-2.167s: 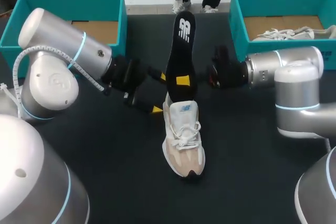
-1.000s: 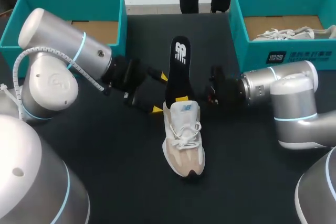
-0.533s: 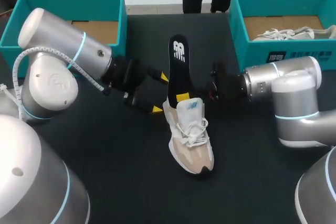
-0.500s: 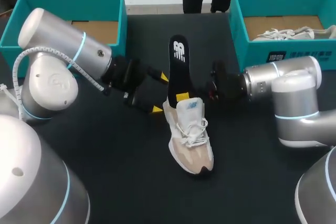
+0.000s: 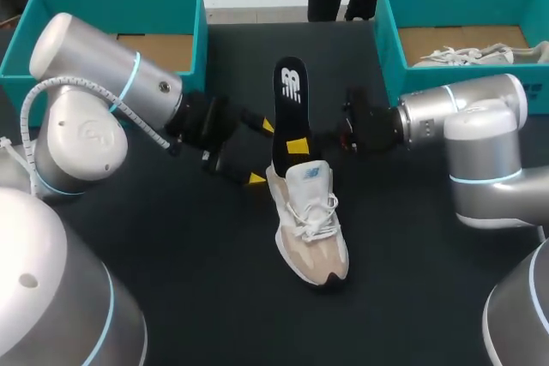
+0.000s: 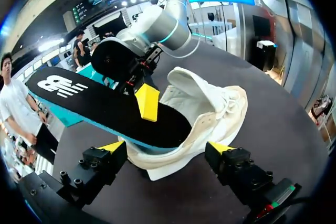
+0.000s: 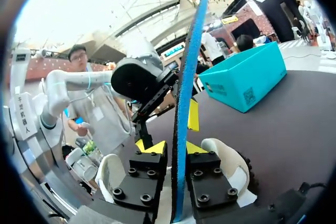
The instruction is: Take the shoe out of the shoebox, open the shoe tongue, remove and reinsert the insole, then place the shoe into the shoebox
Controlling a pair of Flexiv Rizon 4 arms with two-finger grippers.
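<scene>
A white and beige lace-up sneaker stands on its sole near the middle of the dark bench. Its toe points to the near edge and a little to the right, its heel to the far edge. A long black insole with a blue underside has its lower end tucked into the shoe's opening. The rest rises out over the heel, leaning toward the far edge.

The right arm comes in from the right edge, and the right jaws are closing on the insole just above the shoe collar. In the right wrist view the two yellow fingertips stand on both sides of the thin insole, not yet pressing it.

The left arm reaches in from the left edge. The left jaws stand spread wide, with the heel of the sneaker and the insole ahead of and between the fingertips. I cannot tell whether either tip touches the shoe.

A teal shoebox sits at the far left corner. A second teal shoebox at the far right corner holds another white shoe.
</scene>
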